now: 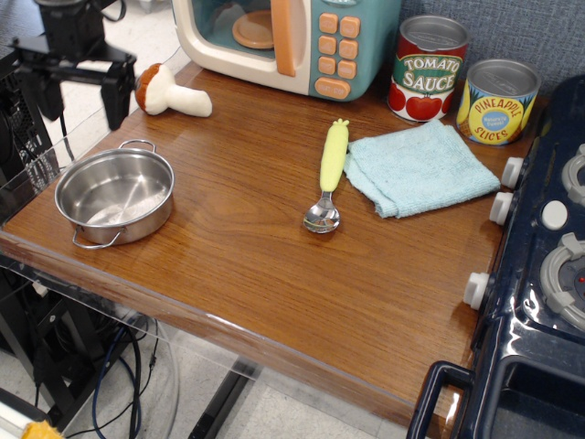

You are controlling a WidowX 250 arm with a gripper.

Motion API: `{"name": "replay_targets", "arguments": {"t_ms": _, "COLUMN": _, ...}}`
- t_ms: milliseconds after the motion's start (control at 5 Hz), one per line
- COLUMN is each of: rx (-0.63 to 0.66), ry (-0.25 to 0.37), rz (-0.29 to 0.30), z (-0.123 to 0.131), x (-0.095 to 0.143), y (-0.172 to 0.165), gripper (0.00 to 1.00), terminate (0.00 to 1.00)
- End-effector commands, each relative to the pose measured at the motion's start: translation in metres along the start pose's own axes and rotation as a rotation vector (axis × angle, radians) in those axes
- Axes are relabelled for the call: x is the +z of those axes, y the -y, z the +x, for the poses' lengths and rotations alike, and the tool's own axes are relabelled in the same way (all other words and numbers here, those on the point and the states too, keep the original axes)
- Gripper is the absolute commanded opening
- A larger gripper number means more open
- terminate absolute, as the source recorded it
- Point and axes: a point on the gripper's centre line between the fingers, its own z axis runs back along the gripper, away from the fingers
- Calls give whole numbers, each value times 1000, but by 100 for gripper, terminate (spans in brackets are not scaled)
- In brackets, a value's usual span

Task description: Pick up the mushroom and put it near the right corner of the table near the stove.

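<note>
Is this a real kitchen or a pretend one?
Probably a pretend kitchen set up for a robot. The microwave and the stove look like toys, the mushroom is plush, and a robot gripper hangs over the table.

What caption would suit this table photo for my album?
Robot gripper, fingers open, hovers left of a toy mushroom lying on the wooden table beside a steel pot.

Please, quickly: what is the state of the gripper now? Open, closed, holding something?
Gripper: open and empty, fingers spread apart, just left of the mushroom, not touching it.
</note>
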Motion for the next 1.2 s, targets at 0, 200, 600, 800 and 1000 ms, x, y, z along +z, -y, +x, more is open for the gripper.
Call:
{"name": "replay_targets", "arguments": {"t_ms": 0, "rx": 18, "ry": 102, "rz": -70, "z": 58, "x": 25, "y": 17, "gripper": 100, "terminate": 0}}
{"name": "replay_targets", "arguments": {"t_ms": 200, "rx": 22, "ry": 136, "rz": -49, "z": 77, "x": 23, "y": 27, "gripper": 100, "terminate": 0}}
{"name": "replay_targets", "arguments": {"t_ms": 600, "rx": -9, "ry": 178, "rz": 40, "z": 104, "x": 3, "y": 34, "gripper": 100, "terminate": 0}}
{"name": "replay_targets", "arguments": {"t_ms": 800, "rx": -34, "ry": 185, "rz": 47, "z": 113, "x": -7, "y": 37, "gripper": 100, "terminate": 0}}
{"name": "replay_targets", "arguments": {"t_ms": 1000, "rx": -15, "ry": 199, "rz": 45, "z": 122, "x": -18, "y": 32, "gripper": 100, "terminate": 0}}
